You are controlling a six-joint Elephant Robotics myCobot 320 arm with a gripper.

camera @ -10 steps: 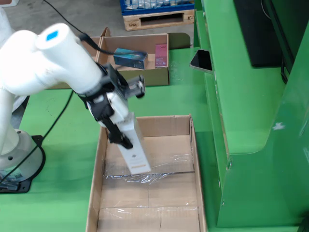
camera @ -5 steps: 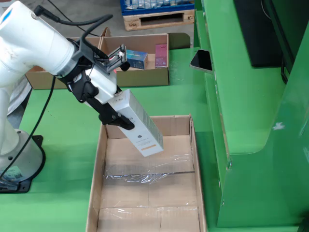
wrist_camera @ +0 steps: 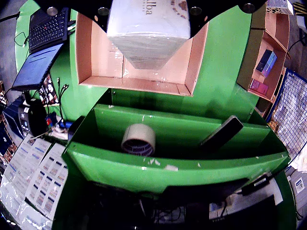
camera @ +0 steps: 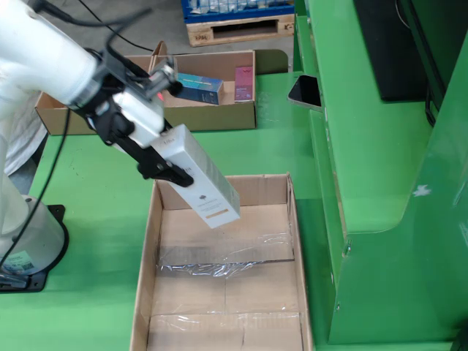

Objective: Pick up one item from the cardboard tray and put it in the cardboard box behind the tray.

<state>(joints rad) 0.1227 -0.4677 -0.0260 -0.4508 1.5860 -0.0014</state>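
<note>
1. Gripper [camera: 170, 162] in the still view sits upper left of centre, its black jaws clamped on a long white carton [camera: 202, 179]; the white arm [camera: 44, 55] runs off toward the top left corner.
2. Carton tilts down to the right, its lower end with a tan label hanging over the back left corner of the open cardboard box [camera: 225, 281], above the box floor and not touching it as far as the view shows.
3. From the view riding on the gripper, the same carton [wrist_camera: 147, 28] fills the top centre of the frame, with the box [wrist_camera: 141, 52] open beneath it.
4. Box floor in the still view carries a strip of clear wrinkled film [camera: 219, 256] across its middle.
5. Behind the box, at upper left of the still view, a shallow cardboard tray [camera: 212, 95] rests on the green surface [camera: 95, 190], holding a blue box [camera: 199, 89] and a pink box [camera: 243, 80].
6. A phone [camera: 306, 91] lies on the green ledge at upper centre-right of the still view.
7. Lower centre in the gripper's view, a roll of tape [wrist_camera: 138, 139] stands in a green trough [wrist_camera: 177, 165]; a laptop [wrist_camera: 41, 52] sits at upper left.
</note>
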